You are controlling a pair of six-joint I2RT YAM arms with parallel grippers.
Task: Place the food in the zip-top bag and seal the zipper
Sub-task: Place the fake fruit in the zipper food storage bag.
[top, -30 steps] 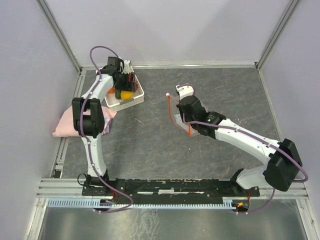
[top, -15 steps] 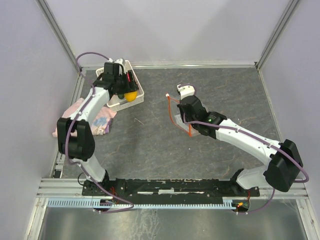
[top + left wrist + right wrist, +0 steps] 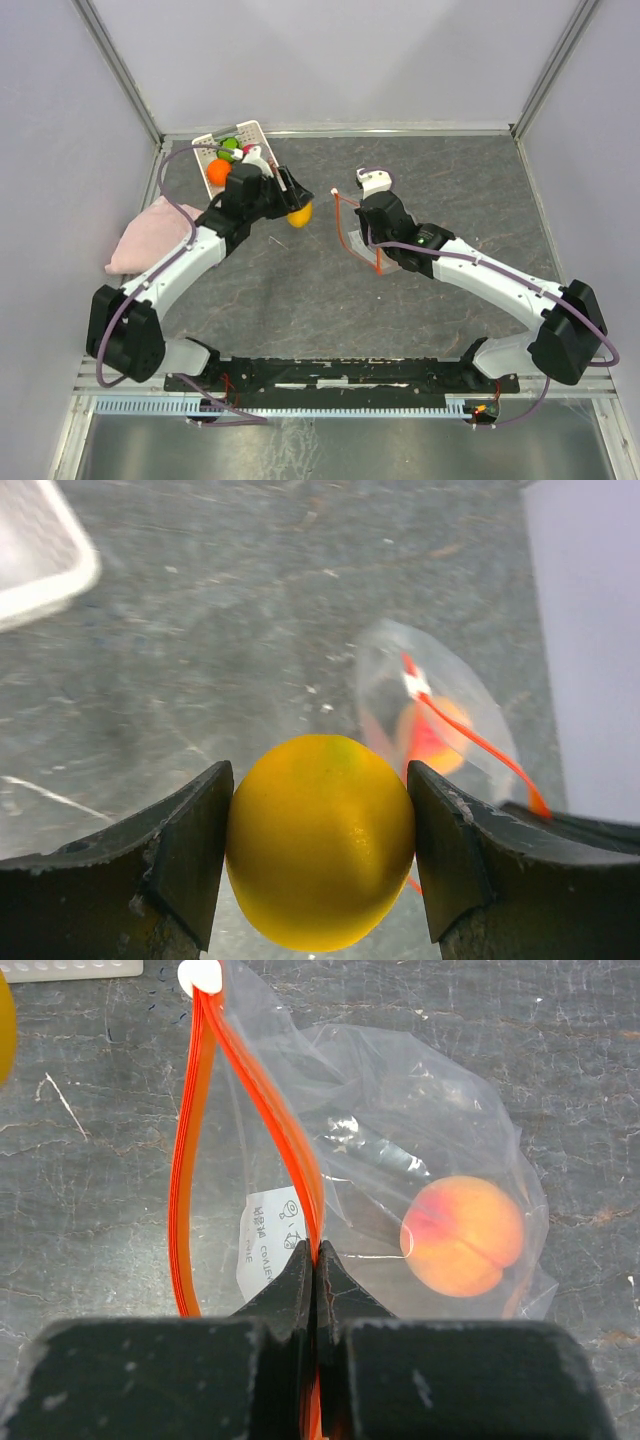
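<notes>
Left gripper [image 3: 296, 211]: clamped on a yellow toy fruit [image 3: 320, 842], one finger on each side of it.
Yellow toy fruit: held over the table [image 3: 460, 180], between the white basket [image 3: 207, 139] and the zip-top bag [image 3: 400, 1150], near the bag's mouth but apart from it.
Right gripper [image 3: 316, 1260]: jaws pressed together on one lip of the zipper [image 3: 192, 1160].
Zipper: the two orange-red strips stand apart in a narrow loop, so the mouth is open.
Zip-top bag: clear; a peach toy fruit [image 3: 462, 1235] lies inside it.
White basket: at the far left corner, with an orange toy fruit [image 3: 218, 171] and some green pieces in it.
Pink cloth [image 3: 150, 235]: at the left edge, near the basket.
</notes>
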